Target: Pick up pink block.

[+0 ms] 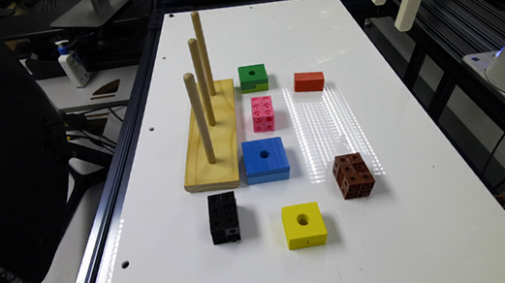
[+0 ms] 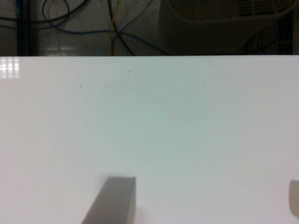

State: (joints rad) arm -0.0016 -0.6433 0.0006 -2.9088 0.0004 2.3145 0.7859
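The pink block (image 1: 262, 113) lies flat on the white table (image 1: 299, 272), an oblong of snap-together cubes with round holes. It sits between a green block (image 1: 253, 78) and a blue block (image 1: 265, 160). My gripper (image 1: 390, 13) hangs high above the table's edge on the exterior view's right, well away from the pink block. In the wrist view my gripper (image 2: 205, 191) is open, its two fingertips (image 2: 114, 200) wide apart over bare table (image 2: 154, 126), with nothing between them.
A wooden base (image 1: 211, 137) with three upright pegs stands on the exterior view's left of the pink block. Also on the table are a red block (image 1: 308, 81), a brown cube (image 1: 354, 175), a yellow block (image 1: 303, 225) and a black block (image 1: 223, 217).
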